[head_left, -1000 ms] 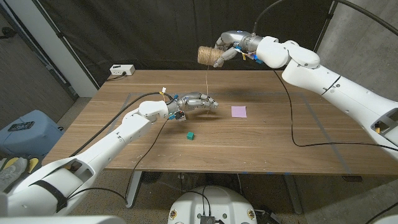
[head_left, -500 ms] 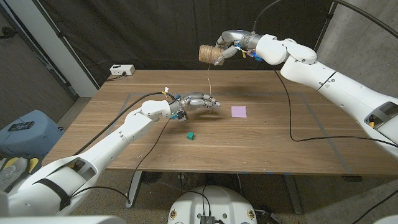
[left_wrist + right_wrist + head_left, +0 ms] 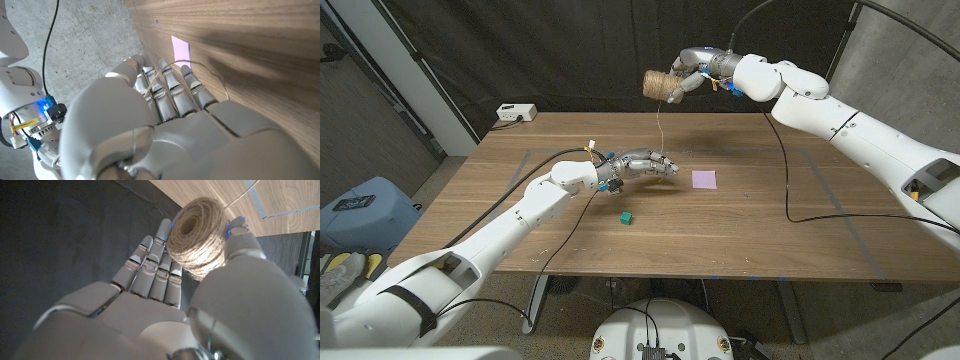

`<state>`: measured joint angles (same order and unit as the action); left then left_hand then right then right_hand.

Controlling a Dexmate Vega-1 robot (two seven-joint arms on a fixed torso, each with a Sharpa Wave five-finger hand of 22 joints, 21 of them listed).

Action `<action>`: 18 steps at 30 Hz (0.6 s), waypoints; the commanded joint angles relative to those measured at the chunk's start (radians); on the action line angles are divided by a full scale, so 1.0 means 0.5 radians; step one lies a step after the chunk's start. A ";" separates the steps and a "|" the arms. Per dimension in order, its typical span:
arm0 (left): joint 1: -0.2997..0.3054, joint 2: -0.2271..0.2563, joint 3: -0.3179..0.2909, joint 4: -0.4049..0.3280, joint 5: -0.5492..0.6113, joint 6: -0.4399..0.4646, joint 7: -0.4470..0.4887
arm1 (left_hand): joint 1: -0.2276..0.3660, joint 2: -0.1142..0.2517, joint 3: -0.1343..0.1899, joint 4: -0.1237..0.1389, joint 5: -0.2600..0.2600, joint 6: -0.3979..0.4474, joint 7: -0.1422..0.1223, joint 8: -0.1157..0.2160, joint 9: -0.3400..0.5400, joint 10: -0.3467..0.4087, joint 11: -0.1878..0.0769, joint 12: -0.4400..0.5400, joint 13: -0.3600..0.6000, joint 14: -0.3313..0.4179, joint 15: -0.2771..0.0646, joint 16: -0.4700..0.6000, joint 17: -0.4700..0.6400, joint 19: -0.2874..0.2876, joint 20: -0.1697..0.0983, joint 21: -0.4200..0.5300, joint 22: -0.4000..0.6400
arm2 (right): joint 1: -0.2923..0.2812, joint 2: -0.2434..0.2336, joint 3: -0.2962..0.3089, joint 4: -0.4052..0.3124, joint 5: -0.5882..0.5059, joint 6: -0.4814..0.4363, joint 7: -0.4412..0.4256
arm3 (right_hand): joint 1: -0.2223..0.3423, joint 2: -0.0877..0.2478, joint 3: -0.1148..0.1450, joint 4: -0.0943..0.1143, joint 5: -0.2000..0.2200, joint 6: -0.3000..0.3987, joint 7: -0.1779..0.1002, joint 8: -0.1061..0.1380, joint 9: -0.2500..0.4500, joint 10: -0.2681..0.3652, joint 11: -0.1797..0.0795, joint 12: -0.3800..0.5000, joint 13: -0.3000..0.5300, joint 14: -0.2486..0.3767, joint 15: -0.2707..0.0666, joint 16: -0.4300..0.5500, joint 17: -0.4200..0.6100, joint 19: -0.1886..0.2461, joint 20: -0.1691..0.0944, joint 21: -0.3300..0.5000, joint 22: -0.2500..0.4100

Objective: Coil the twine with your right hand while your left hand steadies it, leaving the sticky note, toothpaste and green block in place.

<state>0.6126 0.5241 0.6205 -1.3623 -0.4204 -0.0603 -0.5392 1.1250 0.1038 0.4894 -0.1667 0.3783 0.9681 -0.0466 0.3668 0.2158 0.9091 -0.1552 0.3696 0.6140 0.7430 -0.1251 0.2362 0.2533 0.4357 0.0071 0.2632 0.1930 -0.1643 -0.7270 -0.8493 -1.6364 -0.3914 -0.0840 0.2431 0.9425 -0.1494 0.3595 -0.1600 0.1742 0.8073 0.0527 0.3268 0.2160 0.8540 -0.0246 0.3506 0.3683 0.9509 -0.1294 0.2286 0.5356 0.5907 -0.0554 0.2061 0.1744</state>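
Twine spool [image 3: 660,85] is up in the air, upper middle of the head frame, above the far edge of the table [image 3: 760,230]. Right hand [image 3: 687,78] grips it: spool sits between thumb and fingers, clear in the right wrist view [image 3: 196,237], core hole facing the camera.

One strand [image 3: 661,128] drops straight down from the spool to the left hand [image 3: 642,167], near frame centre. Left hand hovers low over the table, fingers stretched out toward picture right, close together. In the left wrist view the strand [image 3: 165,79] runs across the fingers [image 3: 172,92] and touches them; looks pinched against the thumb, but I can't confirm a firm grip from these frames.

Sticky note [image 3: 704,179], pink, lies flat on the table just right of the left hand's fingertips, not touching. Also visible past the fingers in the left wrist view [image 3: 180,48].

Green block [image 3: 626,217] sits on the table below the left hand in the frame, nearer the front edge, apart from hand and strand.

White power box [image 3: 516,112] at the table's far left corner. Black cable [image 3: 788,190] trails across the right side of the table. Blue bin [image 3: 365,206] on the floor at frame left.
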 commanded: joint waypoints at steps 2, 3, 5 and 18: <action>0.051 0.029 -0.005 -0.088 -0.033 0.035 -0.012 | 0.020 -0.003 0.000 0.003 0.013 0.008 0.010 0.003 0.004 0.019 -0.003 -0.003 0.008 0.009 0.003 -0.011 0.003 0.004 0.008 0.013 0.003 | 0.041 0.057 -0.027 0.135 0.000 0.025 -0.028 | 0.323 0.347 -0.004 0.002 0.020 0.428 -0.400 0.009 0.004 0.313 -0.285 0.013 0.011 0.004 -0.220 -0.012 0.006 0.005 -0.171 -0.005 0.006; 0.054 0.032 -0.006 -0.096 -0.036 0.038 -0.013 | 0.021 -0.002 0.000 0.003 0.013 0.009 0.009 0.003 0.004 0.017 0.000 -0.004 0.009 0.008 0.004 -0.011 0.004 0.004 0.008 0.013 0.003 | 0.046 0.065 -0.031 0.149 0.002 0.029 -0.027 | 0.323 0.346 -0.005 0.002 0.020 0.429 -0.399 0.009 0.004 0.315 -0.286 0.014 0.012 0.004 -0.220 -0.012 0.006 0.003 -0.172 -0.006 0.006; 0.055 0.039 -0.007 -0.112 -0.043 0.044 -0.025 | 0.020 -0.002 0.000 0.003 0.013 0.009 0.008 0.003 0.004 0.017 -0.001 -0.004 0.009 0.006 0.006 -0.012 0.004 0.004 0.009 0.013 0.003 | 0.063 0.088 -0.042 0.193 0.004 0.037 -0.026 | 0.324 0.346 -0.005 0.001 0.020 0.429 -0.399 0.009 0.004 0.315 -0.285 0.013 0.012 0.004 -0.221 -0.013 0.006 0.004 -0.172 -0.005 0.006; 0.054 0.035 -0.018 -0.120 -0.073 0.033 -0.062 | 0.015 -0.002 -0.003 0.006 0.013 0.006 0.007 0.001 0.004 0.012 0.006 -0.009 0.011 0.001 0.004 -0.014 0.005 0.001 0.010 0.013 0.004 | 0.113 0.145 -0.076 0.318 0.004 0.034 -0.027 | 0.325 0.348 -0.005 0.001 0.021 0.428 -0.399 0.007 0.004 0.318 -0.284 0.014 0.017 0.005 -0.221 -0.015 0.007 0.004 -0.174 -0.005 0.006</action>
<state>0.6358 0.5391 0.6181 -1.4122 -0.4434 -0.0443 -0.5563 1.1251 0.1038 0.4894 -0.1667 0.3783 0.9681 -0.0466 0.3668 0.2158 0.9091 -0.1552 0.3657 0.6139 0.7430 -0.1251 0.2284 0.2532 0.4357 0.0071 0.2632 0.1929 -0.1290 -0.6802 -0.8730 -1.5346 -0.3917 -0.0682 0.2320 0.9397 -0.1465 0.3594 -0.1600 0.1777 0.8084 0.0538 0.3235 0.2165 0.8603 -0.0203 0.3519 0.3739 0.9495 -0.1307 0.2207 0.5360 0.5907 -0.0554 0.2061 0.1744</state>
